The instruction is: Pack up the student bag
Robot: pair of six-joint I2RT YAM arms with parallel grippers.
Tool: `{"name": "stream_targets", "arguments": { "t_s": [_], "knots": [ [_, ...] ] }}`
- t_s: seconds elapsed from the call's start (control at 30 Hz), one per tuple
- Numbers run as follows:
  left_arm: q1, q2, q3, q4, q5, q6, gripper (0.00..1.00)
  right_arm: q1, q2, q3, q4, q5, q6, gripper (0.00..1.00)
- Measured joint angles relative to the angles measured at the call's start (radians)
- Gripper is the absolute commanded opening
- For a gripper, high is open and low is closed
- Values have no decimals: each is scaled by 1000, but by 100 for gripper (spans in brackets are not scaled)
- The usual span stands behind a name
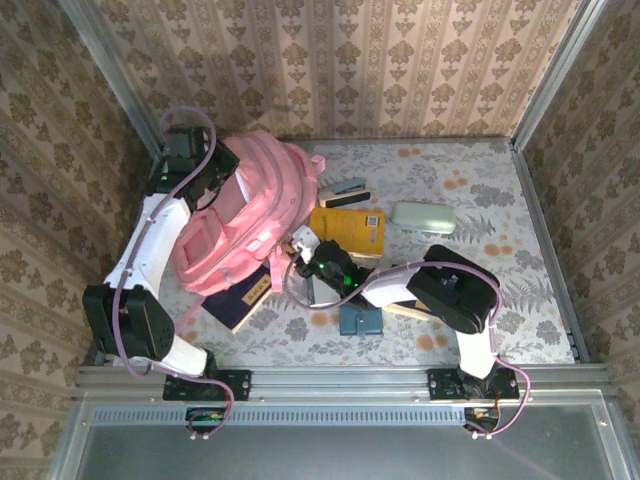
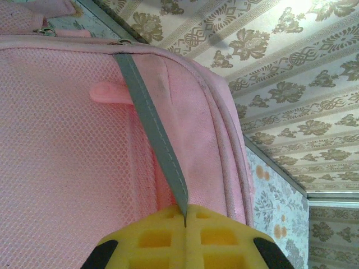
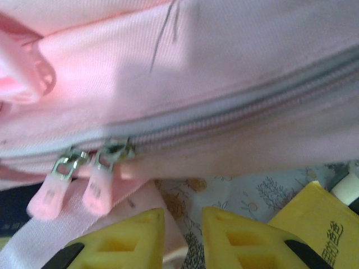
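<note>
The student bag (image 1: 245, 215), a big soft pink backpack, lies at the left of the table. My left gripper (image 2: 185, 216) is at its far side, shut on a grey strap (image 2: 151, 123) that runs along the edge of the bag's pink mesh panel (image 2: 61, 157). My right gripper (image 3: 183, 224) hovers at the bag's near right edge (image 1: 300, 250), its jaws a little open with nothing between them. Just up and left of its fingers, two pink zip pulls (image 3: 73, 190) hang side by side from a closed grey zip (image 3: 224, 115).
A yellow book (image 1: 348, 228) lies right of the bag, with a mint case (image 1: 422, 216) and a small dark item (image 1: 343, 190) beyond it. A dark blue book (image 1: 238, 305) pokes out under the bag. A teal object (image 1: 360, 320) sits by the right arm.
</note>
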Motion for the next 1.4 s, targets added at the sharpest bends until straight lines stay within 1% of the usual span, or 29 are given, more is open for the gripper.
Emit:
{"name": "stream_targets", "arguments": {
  "t_s": [0.17,0.33,0.4,0.7,0.8,0.93,1.07,1.2,1.4],
  "knots": [
    [1,0,0,0,0,0,0,15,-13,-34,53,-21,7,32],
    [1,0,0,0,0,0,0,33,-13,-32,95,-56,10,33],
    [1,0,0,0,0,0,0,35,-7,-15,95,-60,11,33],
    [1,0,0,0,0,-6,0,37,60,93,86,-56,31,42],
    [1,0,0,0,1,-8,0,37,80,108,71,-43,34,39],
    [2,0,0,0,3,-13,0,37,95,109,52,-14,35,29],
    [2,0,0,1,5,-15,0,31,95,109,14,24,33,27],
    [2,0,0,1,5,-15,0,19,95,109,-7,47,26,20],
    [2,0,0,2,5,-15,0,14,95,109,-14,51,17,19]
  ]
}}
